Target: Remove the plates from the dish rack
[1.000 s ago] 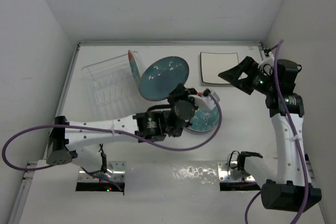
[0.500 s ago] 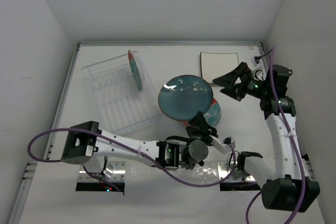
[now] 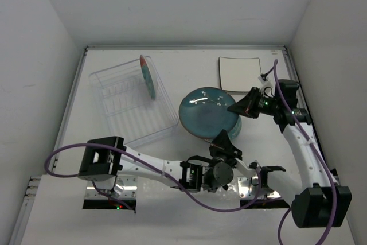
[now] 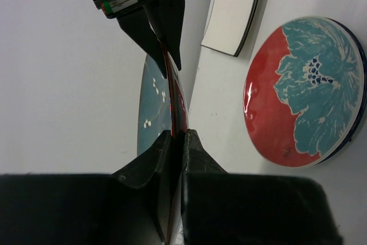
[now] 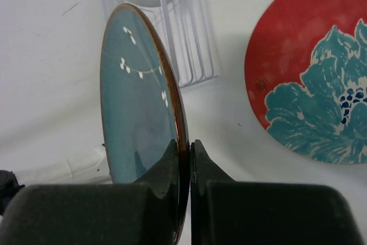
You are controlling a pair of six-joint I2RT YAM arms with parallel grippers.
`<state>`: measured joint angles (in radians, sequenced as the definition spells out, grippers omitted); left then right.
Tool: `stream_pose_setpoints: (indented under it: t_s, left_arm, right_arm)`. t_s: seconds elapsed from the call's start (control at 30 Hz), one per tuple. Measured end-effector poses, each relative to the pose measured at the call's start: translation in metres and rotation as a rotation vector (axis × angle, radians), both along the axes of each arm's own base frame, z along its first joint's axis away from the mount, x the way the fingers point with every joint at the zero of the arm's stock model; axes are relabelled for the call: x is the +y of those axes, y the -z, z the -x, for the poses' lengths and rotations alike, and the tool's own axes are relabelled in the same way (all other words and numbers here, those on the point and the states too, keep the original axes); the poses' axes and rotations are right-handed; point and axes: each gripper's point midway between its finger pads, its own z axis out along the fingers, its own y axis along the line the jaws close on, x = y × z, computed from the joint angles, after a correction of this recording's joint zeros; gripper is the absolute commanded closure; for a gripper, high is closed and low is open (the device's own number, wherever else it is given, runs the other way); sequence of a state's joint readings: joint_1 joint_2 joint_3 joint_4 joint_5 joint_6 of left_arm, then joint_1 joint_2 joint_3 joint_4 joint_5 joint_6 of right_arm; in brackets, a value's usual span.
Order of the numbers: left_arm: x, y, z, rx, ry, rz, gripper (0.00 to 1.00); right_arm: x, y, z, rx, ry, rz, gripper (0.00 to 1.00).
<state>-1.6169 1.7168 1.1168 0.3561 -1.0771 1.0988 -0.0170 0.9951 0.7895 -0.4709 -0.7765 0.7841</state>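
A round plate (image 3: pixel 207 113) with a teal, white-flecked face hangs above the table, held by both grippers. My left gripper (image 3: pixel 223 140) (image 4: pixel 178 136) is shut on its near rim. My right gripper (image 3: pixel 235 108) (image 5: pixel 188 143) is shut on its right rim. Under it lies a red plate with a teal flower (image 4: pixel 304 93) (image 5: pixel 315 78), mostly covered in the top view. A square cream plate (image 3: pixel 239 74) (image 4: pixel 235 10) lies at the back right. The clear dish rack (image 3: pixel 135 120) (image 5: pixel 183 32) at the left holds one upright plate (image 3: pixel 148 77).
White walls close in the table on the left, back and right. A purple cable (image 3: pixel 63 156) loops from the left arm near the front edge. Metal mounting plates (image 3: pixel 249 187) sit at the near edge between the arm bases.
The left arm has carried the teal-faced plate from beside the rack to the right, over the red plate. The right gripper came in from the back right and shut on its rim.
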Motion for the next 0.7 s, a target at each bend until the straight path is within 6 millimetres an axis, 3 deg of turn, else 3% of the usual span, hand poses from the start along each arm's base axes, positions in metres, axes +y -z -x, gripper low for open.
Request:
stream_pose_setpoints:
  t_s: [0.1,0.17,0.23,0.33,0.47,0.7]
  left_arm:
    - [0.000,0.002,0.000,0.004,-0.002,-0.001,1.00]
    - [0.001,0.007,0.000,0.012,-0.006,-0.010,0.72]
    - [0.002,0.011,0.000,0.018,-0.014,-0.019,0.49]
    - [0.005,0.016,0.000,0.048,-0.031,0.018,0.36]
    - [0.009,0.027,0.001,0.096,-0.057,0.054,0.32]
    - [0.020,0.049,0.004,0.178,-0.099,0.063,0.28]
  right_arm:
    - [0.001,0.003,-0.001,-0.015,0.000,0.003,1.00]
    - [0.002,0.009,-0.002,-0.021,0.007,-0.012,1.00]
    - [0.000,0.022,-0.003,-0.007,0.034,-0.025,1.00]
    - [-0.016,0.048,-0.007,0.029,0.122,-0.015,1.00]
    - [-0.043,0.071,-0.016,0.054,0.255,0.020,1.00]
    - [-0.063,0.073,-0.027,0.017,0.332,0.027,1.00]
